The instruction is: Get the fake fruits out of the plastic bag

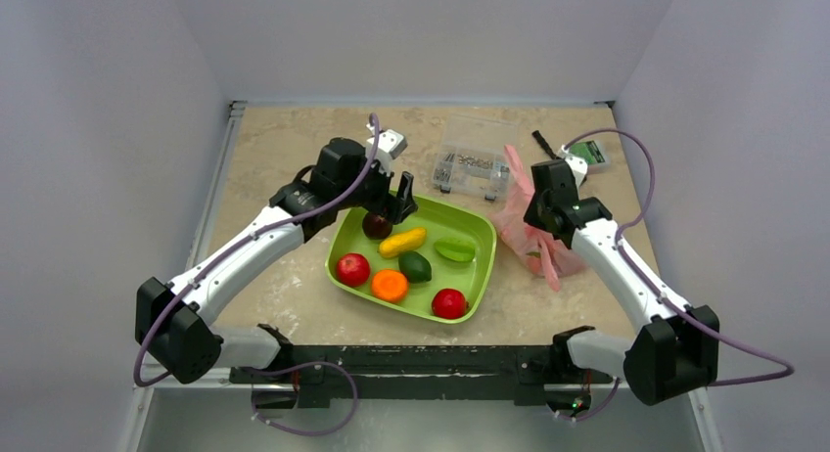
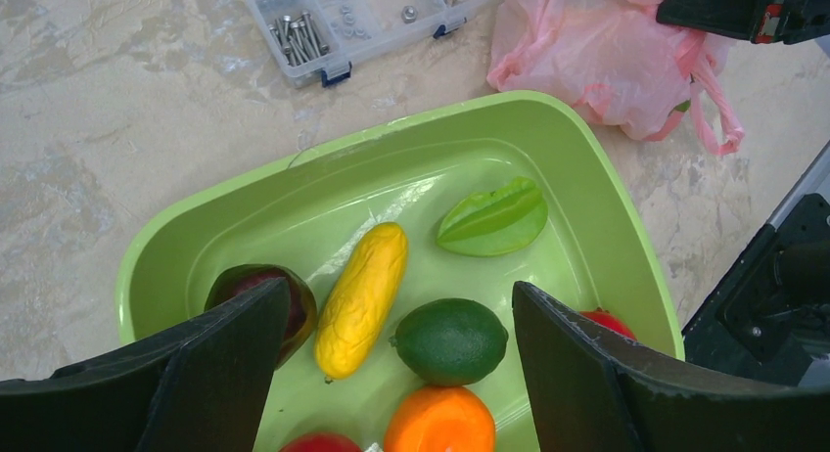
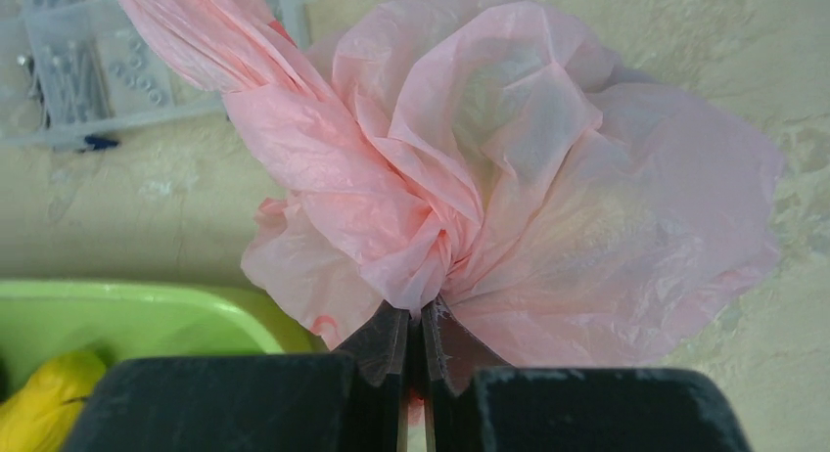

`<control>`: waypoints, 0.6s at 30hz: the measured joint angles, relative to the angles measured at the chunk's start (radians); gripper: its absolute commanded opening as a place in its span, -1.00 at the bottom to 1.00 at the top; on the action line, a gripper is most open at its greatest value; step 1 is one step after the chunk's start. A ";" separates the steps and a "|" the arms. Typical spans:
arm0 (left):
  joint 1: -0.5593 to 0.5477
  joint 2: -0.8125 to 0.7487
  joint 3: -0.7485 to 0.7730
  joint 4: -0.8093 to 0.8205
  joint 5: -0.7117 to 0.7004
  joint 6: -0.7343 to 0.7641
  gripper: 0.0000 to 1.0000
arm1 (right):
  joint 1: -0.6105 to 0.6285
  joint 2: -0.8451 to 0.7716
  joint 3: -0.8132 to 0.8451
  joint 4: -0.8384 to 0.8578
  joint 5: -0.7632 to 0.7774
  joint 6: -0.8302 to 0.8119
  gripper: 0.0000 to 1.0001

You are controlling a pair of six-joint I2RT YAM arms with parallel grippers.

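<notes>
1. The plastic bag, thin, crinkled and translucent pink, lay on the table in its far right part, short of the right edge.
2. Its film was gathered into a twisted bunch, pinched between the closed fingers of the right gripper.
3. The fake fruits showed only as a bright green sliver at the bag's near side; their shapes could not be told.

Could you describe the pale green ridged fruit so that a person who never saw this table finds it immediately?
Find the green tray in the middle of the table. Inside it, on the side toward the pink plastic bag, lies a pale green fruit. Unlike its smooth, rounded neighbours, it is flattish, pointed and ridged.
</notes>
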State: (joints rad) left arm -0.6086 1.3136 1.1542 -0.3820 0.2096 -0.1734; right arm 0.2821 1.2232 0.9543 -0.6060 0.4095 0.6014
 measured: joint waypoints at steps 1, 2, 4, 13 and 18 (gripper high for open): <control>-0.006 0.000 0.000 -0.001 -0.002 0.003 0.68 | 0.002 -0.014 -0.010 -0.003 -0.023 -0.001 -1.00; -0.014 0.000 0.000 -0.001 -0.004 0.010 0.68 | 0.004 -0.030 -0.021 -0.006 -0.045 -0.004 -1.00; -0.039 0.000 0.000 0.000 -0.017 0.022 0.69 | 0.006 -0.065 -0.047 -0.006 -0.078 -0.011 -1.00; -0.168 -0.006 -0.075 0.092 -0.083 0.044 0.78 | 0.006 -0.257 -0.193 0.061 -0.194 -0.039 -0.91; -0.213 -0.006 -0.084 0.175 -0.114 -0.031 0.77 | 0.006 -0.342 -0.238 0.112 -0.248 -0.062 -0.52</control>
State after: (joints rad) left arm -0.8219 1.3079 1.0698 -0.2066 0.0952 -0.2039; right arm 0.2882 0.8814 0.7162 -0.4942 0.1612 0.5396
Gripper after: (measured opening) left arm 0.891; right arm 0.132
